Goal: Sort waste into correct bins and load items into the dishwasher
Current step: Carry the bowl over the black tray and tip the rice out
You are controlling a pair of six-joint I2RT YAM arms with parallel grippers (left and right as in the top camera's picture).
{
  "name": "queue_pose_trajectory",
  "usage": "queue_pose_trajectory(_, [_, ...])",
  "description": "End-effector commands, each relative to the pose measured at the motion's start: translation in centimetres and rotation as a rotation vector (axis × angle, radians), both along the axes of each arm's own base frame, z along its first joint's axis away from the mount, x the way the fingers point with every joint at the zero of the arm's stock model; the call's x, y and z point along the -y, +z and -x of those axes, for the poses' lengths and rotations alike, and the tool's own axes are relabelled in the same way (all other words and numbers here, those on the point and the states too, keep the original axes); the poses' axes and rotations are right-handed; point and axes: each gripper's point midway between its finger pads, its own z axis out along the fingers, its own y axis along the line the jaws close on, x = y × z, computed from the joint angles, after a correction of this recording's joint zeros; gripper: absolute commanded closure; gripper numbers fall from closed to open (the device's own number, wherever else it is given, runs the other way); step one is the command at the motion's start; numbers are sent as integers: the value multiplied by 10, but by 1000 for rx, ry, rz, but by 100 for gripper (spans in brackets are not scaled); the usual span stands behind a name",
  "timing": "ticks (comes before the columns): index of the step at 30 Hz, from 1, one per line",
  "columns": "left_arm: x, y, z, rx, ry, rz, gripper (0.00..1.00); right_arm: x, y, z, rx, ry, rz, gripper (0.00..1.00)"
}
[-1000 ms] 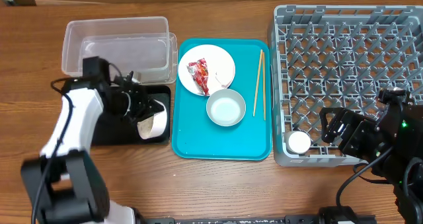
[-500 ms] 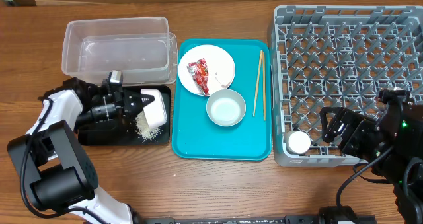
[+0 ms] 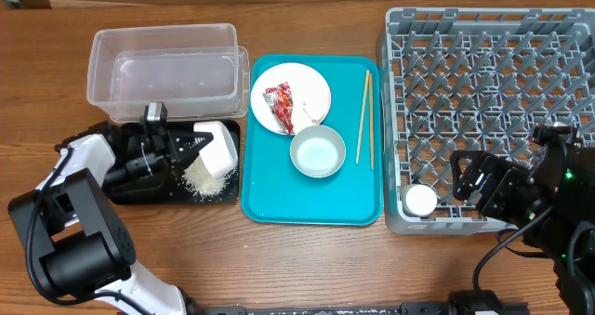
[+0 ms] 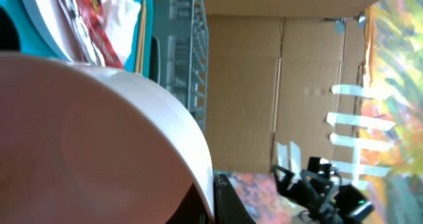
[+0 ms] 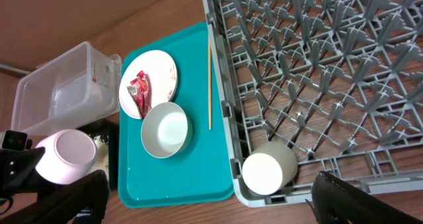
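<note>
On black tray (image 3: 139, 193), rice heap (image 3: 198, 176)

A white bowl (image 4: 99, 138) fills the view, red wrapper (image 4: 89, 26) and grey rack (image 4: 185, 52) beyond
</note>
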Motion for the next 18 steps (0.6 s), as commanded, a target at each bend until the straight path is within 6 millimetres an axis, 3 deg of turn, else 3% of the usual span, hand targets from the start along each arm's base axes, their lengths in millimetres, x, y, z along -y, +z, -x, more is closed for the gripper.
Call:
queue_pose_trajectory(1, [-9,9,-2,22,48,67,96,0,5,-1,18,-3,0,0])
queue_pose_trajectory(3, [-10,7,-2,70,42,22,96,0,5,-1,18,-3,0,0])
queue_pose_trajectory(5, [-10,4,1,-5,44,41,96,0,5,-1,18,-3,0,0])
queue_pose_trajectory(7, [-10,11,1,89,52,33,96,0,5,-1,18,-3,0,0])
queue_pose_trajectory(9, [-12,0,1,41,41,-2,96,0,5,-1,18,-3,0,0])
queue_pose_trajectory(11, [-11,13,3,73,60,43,96,0,5,0,17,-3,0,0])
queue_pose_trajectory(12, [-11,12,2,120,57,16,96,0,4,0,16,-3,0,0])
queue_pose_trajectory(15, [-9,7,7,43,41,8,96,0,4,0,12,-3,0,0])
queue_pose_trajectory(18, [5,27,21,86,-5,-32,96,0,1,3,-5,-3,1,0])
